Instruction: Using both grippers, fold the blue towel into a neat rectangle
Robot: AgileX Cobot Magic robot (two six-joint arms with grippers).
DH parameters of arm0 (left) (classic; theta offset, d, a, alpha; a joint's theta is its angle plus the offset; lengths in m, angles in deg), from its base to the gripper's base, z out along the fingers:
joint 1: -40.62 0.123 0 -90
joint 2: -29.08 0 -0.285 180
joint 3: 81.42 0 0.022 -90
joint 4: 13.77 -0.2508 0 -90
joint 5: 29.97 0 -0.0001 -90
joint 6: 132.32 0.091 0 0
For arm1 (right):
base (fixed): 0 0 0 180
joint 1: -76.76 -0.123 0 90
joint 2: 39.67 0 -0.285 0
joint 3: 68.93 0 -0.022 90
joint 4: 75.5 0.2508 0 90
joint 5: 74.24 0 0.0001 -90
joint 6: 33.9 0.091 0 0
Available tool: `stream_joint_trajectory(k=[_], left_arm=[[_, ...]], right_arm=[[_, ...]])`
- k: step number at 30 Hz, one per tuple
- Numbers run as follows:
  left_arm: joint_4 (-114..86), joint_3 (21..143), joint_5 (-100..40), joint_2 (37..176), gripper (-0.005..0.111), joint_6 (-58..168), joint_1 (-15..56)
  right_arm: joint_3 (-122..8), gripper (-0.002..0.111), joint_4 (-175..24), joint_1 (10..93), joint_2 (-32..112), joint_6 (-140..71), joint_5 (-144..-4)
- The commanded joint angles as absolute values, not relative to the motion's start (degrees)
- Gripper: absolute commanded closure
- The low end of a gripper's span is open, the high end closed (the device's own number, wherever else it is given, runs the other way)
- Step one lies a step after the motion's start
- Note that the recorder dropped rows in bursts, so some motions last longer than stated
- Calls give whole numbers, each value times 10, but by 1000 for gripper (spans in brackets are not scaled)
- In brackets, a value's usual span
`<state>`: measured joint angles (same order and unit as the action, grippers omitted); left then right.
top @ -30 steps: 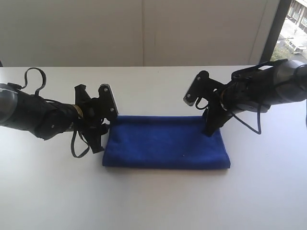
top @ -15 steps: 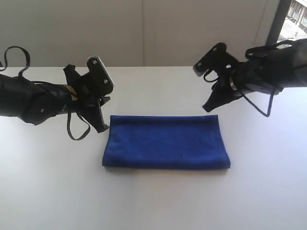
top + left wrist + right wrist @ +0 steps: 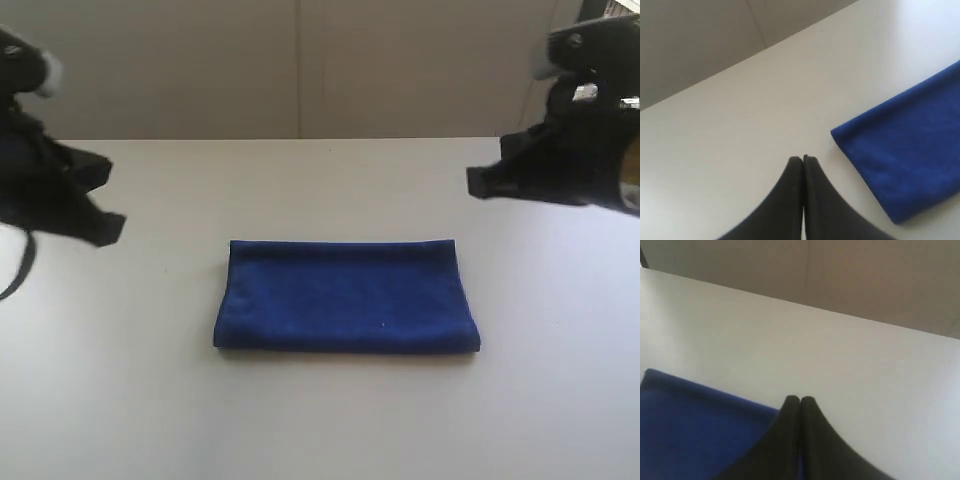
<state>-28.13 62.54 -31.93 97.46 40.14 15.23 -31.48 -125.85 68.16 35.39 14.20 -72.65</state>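
Your black left tool (image 3: 803,159) and right tool (image 3: 800,398) are now withdrawn from the royal-blue plush towel (image 3: 345,295), both closed and empty; it lies lengthwise between them.

A plain white worktop (image 3: 330,420) fills the exterior view from 3 o'clock round through 6 to 9 o'clock, matte and smooth, with a soft sheen toward 6 o'clock. Its far edge runs straight across at 12 o'clock, meeting a pale grey-beige wall (image 3: 160,70). A thin vertical seam (image 3: 298,70) splits that wall at 12 o'clock. Both wrist views show the same white surface (image 3: 730,115) (image 3: 870,370) ending at the same wall (image 3: 690,40) (image 3: 880,275).
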Motion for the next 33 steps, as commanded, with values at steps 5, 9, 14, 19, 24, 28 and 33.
stream_joint_trajectory(k=[5,9,14,19,24,28,33], left_arm=[[-275,395,-285,659,107,302,153],[-266,325,-231,532,107,273,153],[-266,260,-187,397,107,245,153],[-266,214,-185,373,107,256,153],[-266,214,-196,373,107,256,153],[-266,214,-196,373,107,256,153],[-271,214,-194,373,107,257,153]], right_arm=[[-105,108,-1260,687,86,204,-758],[-42,108,-1249,687,-13,208,-781],[42,108,-1246,687,-147,234,-782],[83,108,-1237,687,-183,234,-786],[83,108,-1237,687,-183,234,-797],[83,108,-1237,687,-183,234,-805],[83,108,-1237,687,-183,234,-805]])
